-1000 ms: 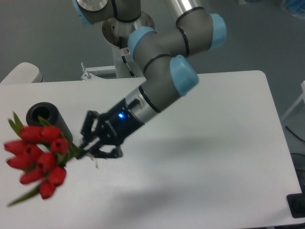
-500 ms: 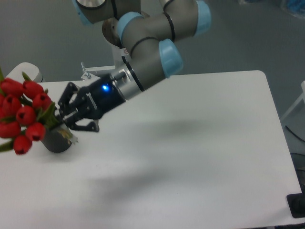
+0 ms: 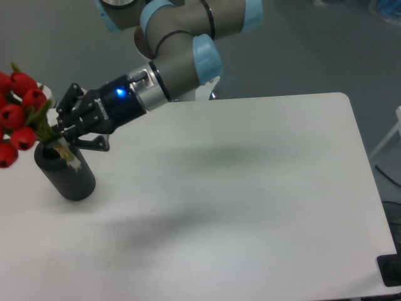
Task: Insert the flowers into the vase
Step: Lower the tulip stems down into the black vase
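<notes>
The flowers (image 3: pixel 19 116) are a bunch of red tulip buds with green stems, at the far left edge of the view. My gripper (image 3: pixel 64 133) is shut on their stems and holds them tilted, buds up and to the left. The pale stem ends hang over the top of the vase (image 3: pixel 67 175), a matte black cylinder standing on the white table (image 3: pixel 250 200). The stem tips are in the air above the vase's top rim; they are not yet inside the hole.
The arm's grey and blue joints (image 3: pixel 182 44) reach from the mount at the back over the table's left part. A white rounded object (image 3: pixel 45 94) sits behind the flowers at the far left.
My gripper has carried the flowers up and to the left. The bunch swung from low in front of the vase to above it, with the stem ends now over the vase's top.
</notes>
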